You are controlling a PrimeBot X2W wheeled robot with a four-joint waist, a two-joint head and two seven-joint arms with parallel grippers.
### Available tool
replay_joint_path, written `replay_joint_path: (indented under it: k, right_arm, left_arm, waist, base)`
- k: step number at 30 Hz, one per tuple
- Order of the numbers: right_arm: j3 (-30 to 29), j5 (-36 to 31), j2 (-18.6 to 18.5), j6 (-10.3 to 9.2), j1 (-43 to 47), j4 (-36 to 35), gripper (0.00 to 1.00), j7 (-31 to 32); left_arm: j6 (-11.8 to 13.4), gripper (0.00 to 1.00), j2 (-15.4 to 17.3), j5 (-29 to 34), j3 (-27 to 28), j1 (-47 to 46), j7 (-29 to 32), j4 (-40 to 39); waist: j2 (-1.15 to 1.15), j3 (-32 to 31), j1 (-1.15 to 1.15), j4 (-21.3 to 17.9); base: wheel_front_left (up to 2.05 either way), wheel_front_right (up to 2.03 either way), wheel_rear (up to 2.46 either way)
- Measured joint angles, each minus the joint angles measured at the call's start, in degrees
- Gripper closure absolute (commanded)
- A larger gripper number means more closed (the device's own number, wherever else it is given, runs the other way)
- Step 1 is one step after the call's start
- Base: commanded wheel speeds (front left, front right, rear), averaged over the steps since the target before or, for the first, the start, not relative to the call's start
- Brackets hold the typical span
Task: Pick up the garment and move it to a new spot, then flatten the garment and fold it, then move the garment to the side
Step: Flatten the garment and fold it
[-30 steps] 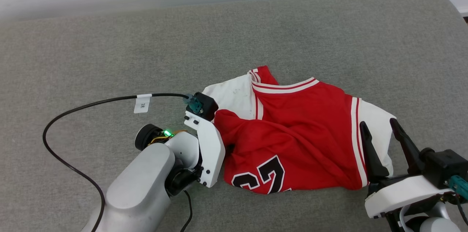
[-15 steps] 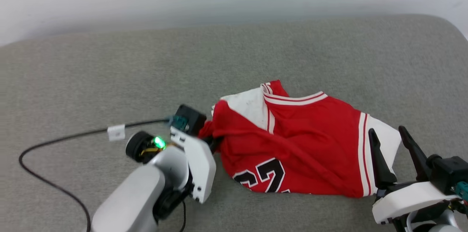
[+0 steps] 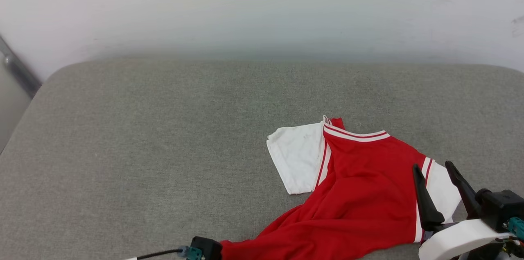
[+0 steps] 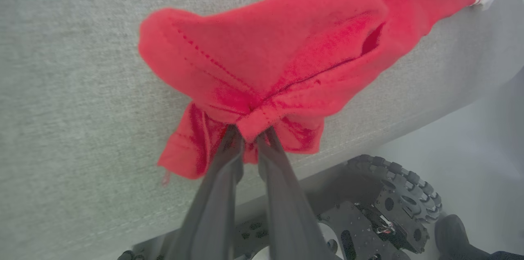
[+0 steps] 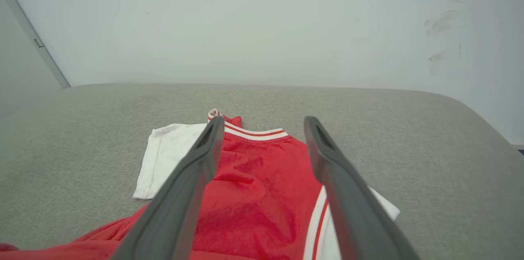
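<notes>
Garment (image 3: 368,194) near-left corner pulled out toward near worktop (image 3: 163,149) edge since earlier frame. Left end effector (image 4: 249,135) clamped on red hem fold. Garment lies near right on worktop. Right end effector (image 3: 432,165) jaws apart, over garment's right side.

My left end effector (image 4: 250,133) pinches a fold of the red jersey (image 4: 286,39), while my right end effector (image 3: 432,166) hovers with fingers spread wide apart.

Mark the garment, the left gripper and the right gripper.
garment (image 3: 368,194): head view, on the red body panel.
left gripper (image 4: 250,133): left wrist view, between the fingertips, which are shut on the garment.
right gripper (image 5: 264,123): right wrist view, in the gap between the open fingers.
</notes>
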Motion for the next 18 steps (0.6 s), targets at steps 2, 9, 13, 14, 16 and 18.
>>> replay_joint_path:
  k: [2, 9, 13, 14, 16, 18]
  right_arm:
    - [0.1, 0.0, 0.0, -0.01, 0.3, 0.0, 0.0, 0.1]
    - [-0.1, 0.7, 0.0, -0.01, 1.2, -0.2, 0.0, 0.9]
    - [-0.2, 0.6, 0.0, -0.01, 1.3, -0.2, 0.0, 1.2]
    - [-0.2, 0.6, 0.0, -0.01, 1.3, -0.2, 0.0, 1.2]
    - [-0.1, 0.6, 0.0, -0.01, 1.2, -0.3, 0.0, 1.3]
    - [0.0, 0.7, 0.0, -0.01, 0.9, -0.5, 0.0, 1.4]
  left_arm:
    - [0.5, 0.0, -1.2, -0.5, -0.2, 1.0, -1.0, 0.0]
    - [2.2, 0.0, -1.4, 3.9, 1.6, -2.0, -8.0, -4.6]
    - [1.9, 0.0, -1.0, 6.7, 2.4, -6.3, -10.7, -7.9]
    - [1.7, 0.0, -1.1, 7.2, 2.5, -7.7, -11.2, -8.1]
    - [1.2, 0.0, -1.2, 8.3, 2.8, -10.7, -11.7, -8.1]
    - [0.6, 0.0, -1.7, 9.0, 3.1, -14.1, -12.2, -7.5]
  waist:
    - [0.0, -0.6, 0.0, 0.2]
    - [0.0, -1.8, 0.0, 0.1]
    - [0.0, -2.1, 0.0, -0.7]
    - [0.0, -2.0, 0.0, -0.9]
    - [0.0, -1.6, 0.0, -1.5]
    - [0.0, -0.9, 0.0, -2.0]
  base:
    - [0.0, 0.0, 0.0]
    - [0.0, 0.0, 0.0]
    - [0.0, 0.0, 0.0]
    - [0.0, 0.0, 0.0]
    - [0.0, 0.0, 0.0]
    - [0.0, 0.0, 0.0]
